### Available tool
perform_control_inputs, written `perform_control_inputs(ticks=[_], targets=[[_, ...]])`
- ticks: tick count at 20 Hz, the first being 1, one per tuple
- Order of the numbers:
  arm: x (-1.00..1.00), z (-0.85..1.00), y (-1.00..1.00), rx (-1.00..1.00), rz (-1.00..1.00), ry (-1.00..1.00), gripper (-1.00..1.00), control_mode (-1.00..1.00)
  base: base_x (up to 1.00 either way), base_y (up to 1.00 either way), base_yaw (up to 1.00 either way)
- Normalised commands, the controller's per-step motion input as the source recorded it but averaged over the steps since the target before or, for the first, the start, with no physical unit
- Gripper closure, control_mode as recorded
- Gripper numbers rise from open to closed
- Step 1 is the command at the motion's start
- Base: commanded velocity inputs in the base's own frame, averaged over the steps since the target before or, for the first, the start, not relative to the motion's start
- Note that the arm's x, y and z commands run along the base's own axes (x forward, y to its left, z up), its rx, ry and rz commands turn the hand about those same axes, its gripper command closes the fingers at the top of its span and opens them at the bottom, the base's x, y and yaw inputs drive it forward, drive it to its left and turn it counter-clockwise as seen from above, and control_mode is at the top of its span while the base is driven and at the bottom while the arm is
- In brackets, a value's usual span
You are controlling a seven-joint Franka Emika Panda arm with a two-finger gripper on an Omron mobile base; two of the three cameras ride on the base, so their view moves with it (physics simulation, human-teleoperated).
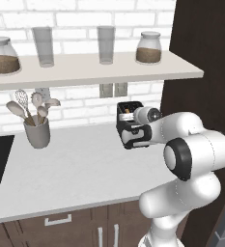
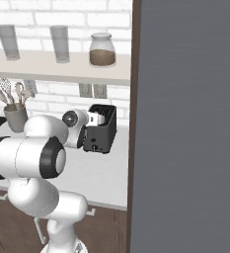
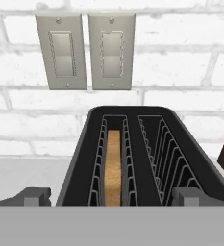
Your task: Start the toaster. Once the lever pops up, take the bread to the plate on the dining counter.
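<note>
The end effector (image 3: 112, 197) hangs spread wide and empty just in front of the toaster (image 3: 142, 158), which stands on the bench (image 1: 75, 169) by the wall. The bread (image 3: 113, 168) sits in the slot at its 9 o'clock. Judging by this, starting the toaster is in hand; next it must reach the lever and press down.
</note>
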Motion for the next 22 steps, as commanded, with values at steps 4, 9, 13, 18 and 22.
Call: perform_control_inputs(ticks=[4, 9, 13, 18, 22], targets=[[0.00, 0.00, 0.00, 0.00, 0.00, 0.00, -1.00, -1.00, 0.00, 0.00, 0.00], [0.00, 0.00, 0.00, 0.00, 0.00, 0.00, -1.00, -1.00, 0.00, 0.00, 0.00], [0.00, 0.00, 0.00, 0.00, 0.00, 0.00, -1.00, -1.00, 0.00, 0.00, 0.00], [0.00, 0.00, 0.00, 0.00, 0.00, 0.00, -1.00, -1.00, 0.00, 0.00, 0.00], [0.00, 0.00, 0.00, 0.00, 0.00, 0.00, -1.00, -1.00, 0.00, 0.00, 0.00]])
